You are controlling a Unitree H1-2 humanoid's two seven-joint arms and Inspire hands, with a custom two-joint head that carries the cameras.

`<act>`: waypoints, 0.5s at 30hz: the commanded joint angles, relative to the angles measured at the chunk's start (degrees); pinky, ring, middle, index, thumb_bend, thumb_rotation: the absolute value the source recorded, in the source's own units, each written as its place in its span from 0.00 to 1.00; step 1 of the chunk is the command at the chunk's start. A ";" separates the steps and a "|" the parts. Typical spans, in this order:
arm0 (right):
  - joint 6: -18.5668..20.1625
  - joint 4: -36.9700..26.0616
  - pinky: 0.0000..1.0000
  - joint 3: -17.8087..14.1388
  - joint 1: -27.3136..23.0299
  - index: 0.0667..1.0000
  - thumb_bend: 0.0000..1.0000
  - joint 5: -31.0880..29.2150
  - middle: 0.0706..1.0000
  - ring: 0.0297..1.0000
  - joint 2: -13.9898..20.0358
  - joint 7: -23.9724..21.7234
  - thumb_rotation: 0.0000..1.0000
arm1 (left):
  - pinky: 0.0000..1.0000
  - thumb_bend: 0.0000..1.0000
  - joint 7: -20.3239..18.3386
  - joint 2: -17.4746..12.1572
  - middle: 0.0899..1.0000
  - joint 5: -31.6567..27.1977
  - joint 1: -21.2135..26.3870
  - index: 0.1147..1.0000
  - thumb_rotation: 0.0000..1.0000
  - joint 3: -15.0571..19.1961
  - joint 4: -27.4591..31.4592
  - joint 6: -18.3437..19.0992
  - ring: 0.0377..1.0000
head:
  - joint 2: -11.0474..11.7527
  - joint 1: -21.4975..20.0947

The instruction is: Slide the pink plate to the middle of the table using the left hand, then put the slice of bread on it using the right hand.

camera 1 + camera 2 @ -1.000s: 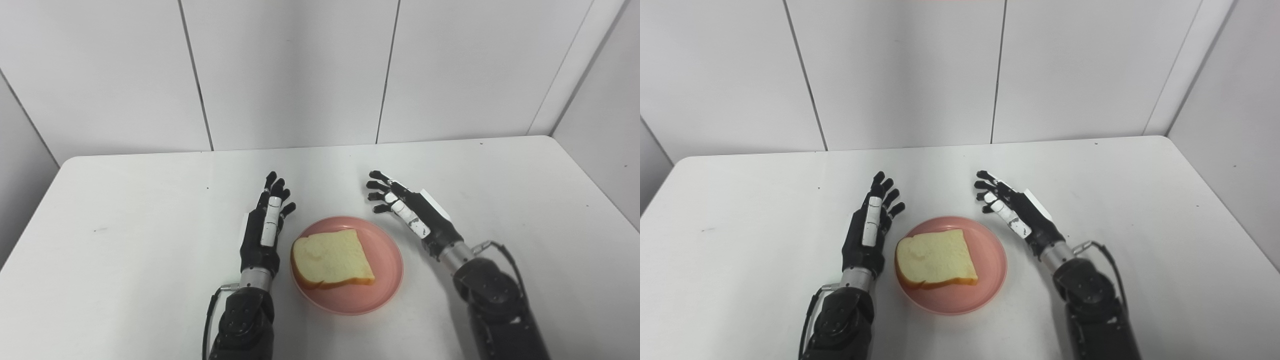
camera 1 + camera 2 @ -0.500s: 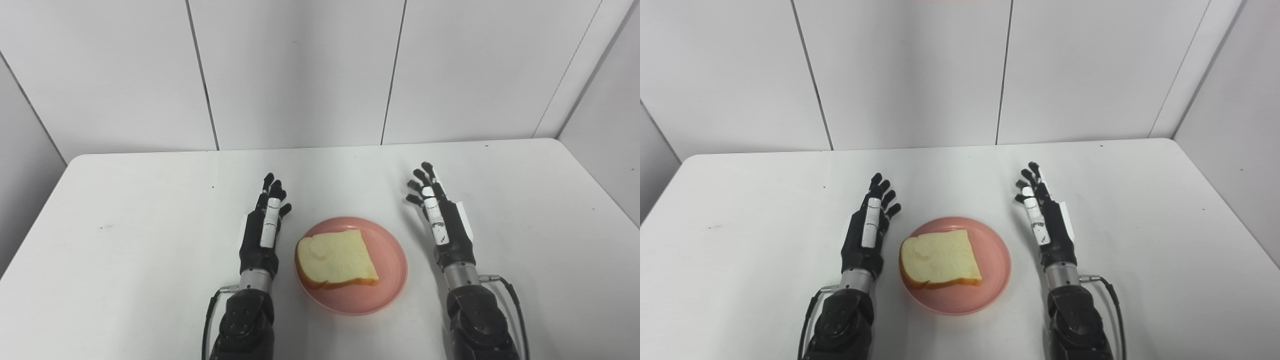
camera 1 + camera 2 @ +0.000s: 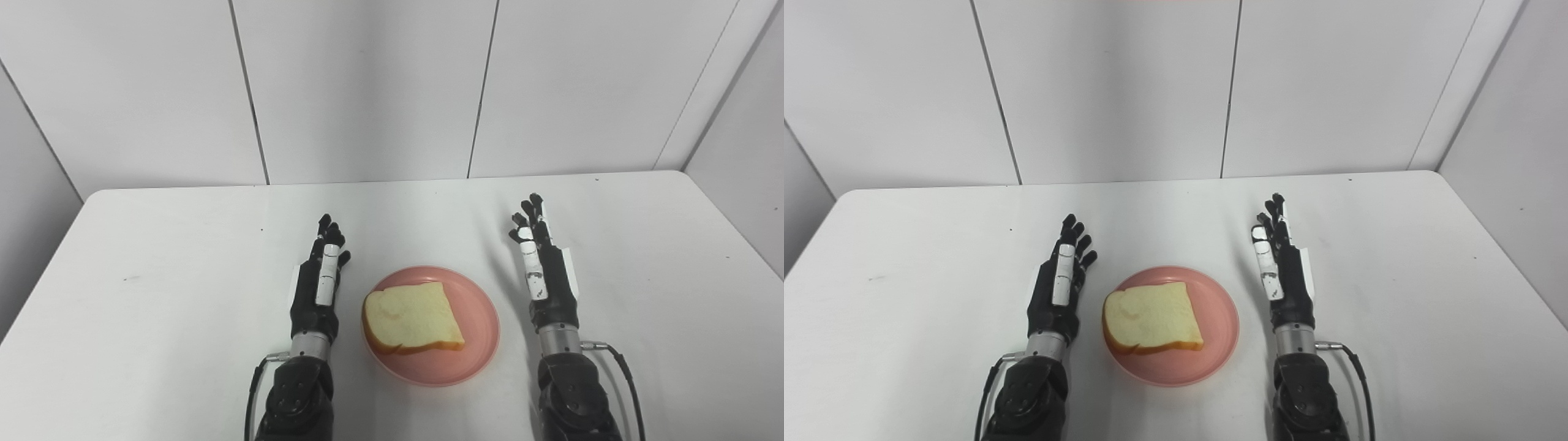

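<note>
A pink plate (image 3: 478,343) sits near the front middle of the white table, and a slice of white bread (image 3: 410,317) lies flat on its left half. My left hand (image 3: 318,282) rests just left of the plate, open, fingers stretched away from me, holding nothing. To the right of the plate my right hand (image 3: 542,269) stands on edge, open and empty, a small gap from the rim. Both eye views show the same layout: plate (image 3: 1219,343), bread (image 3: 1151,318), left hand (image 3: 1059,285), right hand (image 3: 1283,272).
The white table (image 3: 153,257) is bounded by white panelled walls at the back and on both sides. A few small dark specks mark its surface. Thin cables run beside both forearms near the bottom edge.
My right hand has swung from behind the plate's far right rim out to the right and straightened to point away from me. The left hand has barely moved. The camera shifted slightly.
</note>
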State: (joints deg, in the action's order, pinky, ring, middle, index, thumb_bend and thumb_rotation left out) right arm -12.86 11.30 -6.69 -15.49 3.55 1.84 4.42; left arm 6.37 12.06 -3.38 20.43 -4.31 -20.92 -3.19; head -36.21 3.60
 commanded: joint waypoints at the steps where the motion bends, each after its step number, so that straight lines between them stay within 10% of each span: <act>1: -2.04 0.60 0.86 0.84 1.26 0.97 0.72 -1.25 0.95 0.90 -0.38 -0.75 1.00 | 0.93 0.87 0.73 2.36 0.98 0.29 -1.73 0.96 0.88 0.08 0.06 1.65 0.97 | 0.01 0.03; 15: -0.60 0.41 0.77 1.75 1.58 0.90 0.75 -4.09 0.89 0.83 0.46 -2.03 0.99 | 0.94 0.85 0.72 2.49 0.99 -0.14 -1.62 0.96 0.88 0.31 -0.14 1.89 0.97 | 0.22 0.21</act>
State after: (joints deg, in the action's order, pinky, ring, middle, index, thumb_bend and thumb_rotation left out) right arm -12.83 11.29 -5.32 -15.35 -0.02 2.71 2.85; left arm 6.36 12.05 -3.38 20.42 -4.35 -20.88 -3.06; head -36.04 3.78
